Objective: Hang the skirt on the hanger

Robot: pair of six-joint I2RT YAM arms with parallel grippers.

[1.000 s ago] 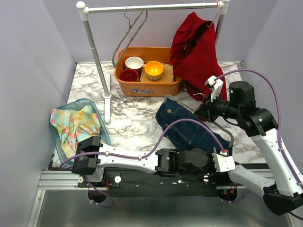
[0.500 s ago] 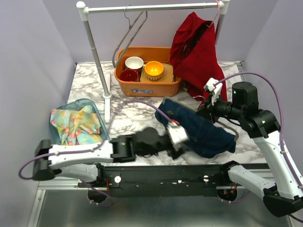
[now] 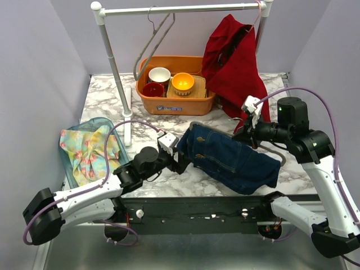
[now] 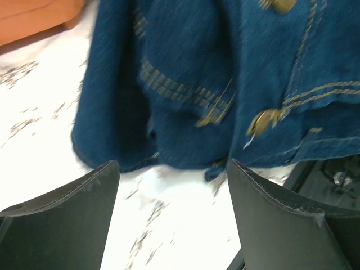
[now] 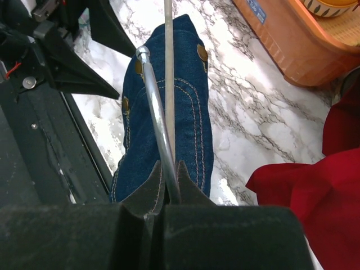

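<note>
The orange basin (image 3: 169, 102) sits at the back of the marble table (image 3: 147, 147), and everything else is placed from it. The denim skirt (image 3: 230, 158) is on the near side of the basin and a little to its right. It is draped over the metal bar of the hanger (image 5: 156, 112), with its buttoned front facing up. From the right wrist view, denim falls away on both sides of the bar. The pictures do not show whether the lower edge touches the marble.

The right gripper (image 5: 167, 169) is to the right of the basin and nearer the arm bases. Its fingers are pressed tight together on the hanger's wire and carry the hanger with the skirt on it.

The left gripper (image 4: 172, 169) is directly in front of the basin, just beside the skirt's left end. Its jaws are spread wide and hold nothing. In its own view the denim lies just past the two dark fingers (image 4: 67, 219).

Inside the basin are a white bowl (image 3: 160, 74), a red bowl (image 3: 153, 89) and a yellow bowl (image 3: 183, 83). Above the basin runs a white rail (image 3: 180, 9) with a spare grey hanger (image 3: 154, 42). A red garment (image 3: 233, 62) hangs from the rail to the basin's right. To the basin's left and nearer the arms is a teal tray (image 3: 115, 128) holding a floral cloth (image 3: 90, 149).
</note>
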